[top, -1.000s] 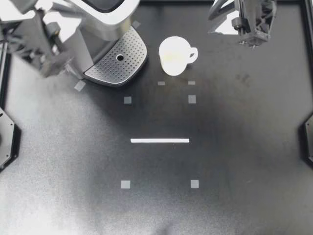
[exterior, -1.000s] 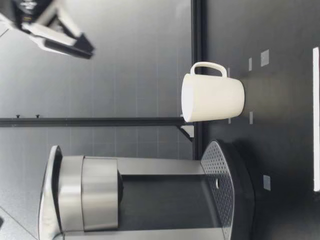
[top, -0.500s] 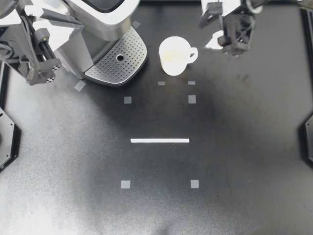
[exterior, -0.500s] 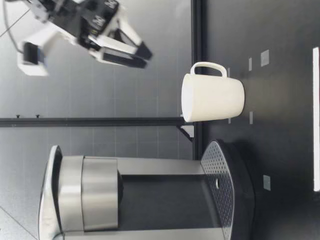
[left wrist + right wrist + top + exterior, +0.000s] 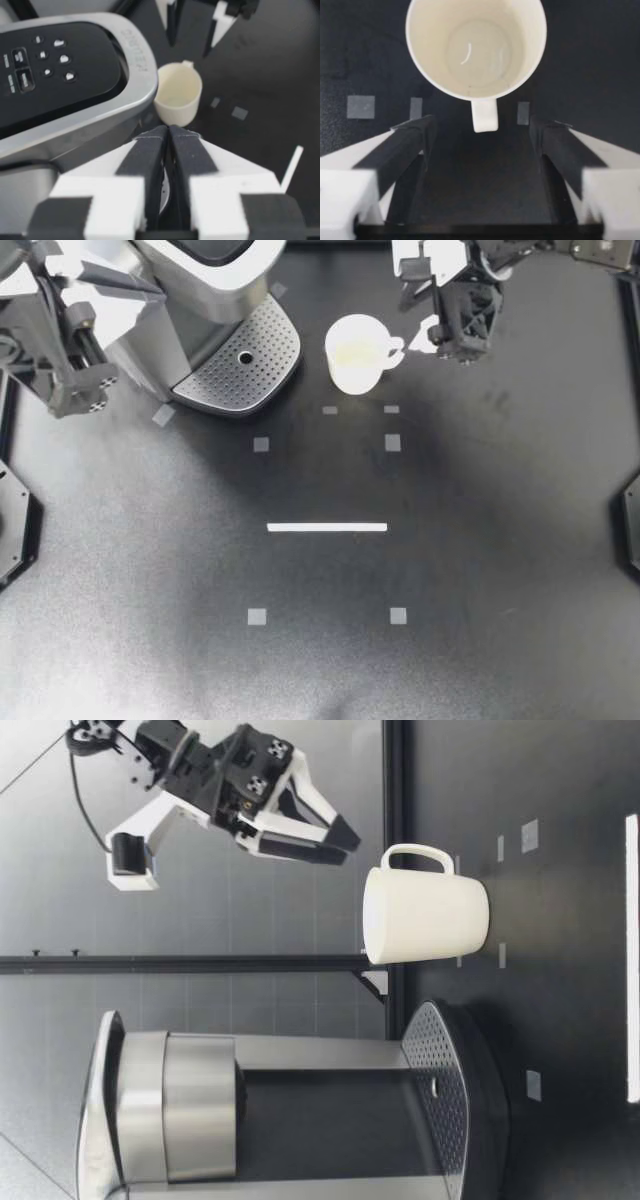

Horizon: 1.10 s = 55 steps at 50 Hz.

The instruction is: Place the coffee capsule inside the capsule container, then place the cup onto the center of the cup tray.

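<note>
The fingers (image 5: 402, 150) of my right gripper (image 5: 450, 344) hang wide above the counter (image 5: 500, 540), facing the handle of the cup (image 5: 354, 354), which stands upright beside the cup tray (image 5: 225, 380). Lower squarely, centre the handle between them, then close gently. My left gripper (image 5: 78, 400) has its fingers pressed together.

One cup (image 5: 355, 353), one coffee machine (image 5: 212, 288)

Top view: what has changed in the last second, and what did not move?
My right pincer came in from the table's corner toward the cup and sank, open, with the handle now just ahead of it. It grasped nothing. The cup and the coffee machine stayed put.
</note>
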Each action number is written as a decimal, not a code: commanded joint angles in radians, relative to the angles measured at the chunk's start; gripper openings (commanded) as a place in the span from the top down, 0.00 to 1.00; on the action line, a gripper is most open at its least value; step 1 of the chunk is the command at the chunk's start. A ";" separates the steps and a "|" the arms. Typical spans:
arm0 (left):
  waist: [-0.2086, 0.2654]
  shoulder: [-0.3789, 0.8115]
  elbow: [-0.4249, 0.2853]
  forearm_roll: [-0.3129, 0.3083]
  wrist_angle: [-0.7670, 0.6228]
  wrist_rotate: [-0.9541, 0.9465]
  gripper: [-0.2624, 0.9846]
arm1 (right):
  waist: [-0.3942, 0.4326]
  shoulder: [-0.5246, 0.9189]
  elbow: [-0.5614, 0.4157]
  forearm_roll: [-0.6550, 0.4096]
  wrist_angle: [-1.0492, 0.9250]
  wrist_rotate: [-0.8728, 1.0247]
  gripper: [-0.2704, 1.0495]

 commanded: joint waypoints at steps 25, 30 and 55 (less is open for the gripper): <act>-0.002 -0.017 0.002 0.008 -0.025 -0.002 0.66 | 0.015 0.067 -0.011 0.018 -0.055 -0.005 0.27; -0.002 -0.017 0.003 0.008 -0.025 -0.003 0.66 | 0.021 0.084 -0.011 0.018 -0.071 -0.005 0.28; 0.000 -0.018 0.012 0.009 -0.026 -0.003 0.66 | 0.032 0.118 -0.009 0.015 -0.087 -0.006 0.39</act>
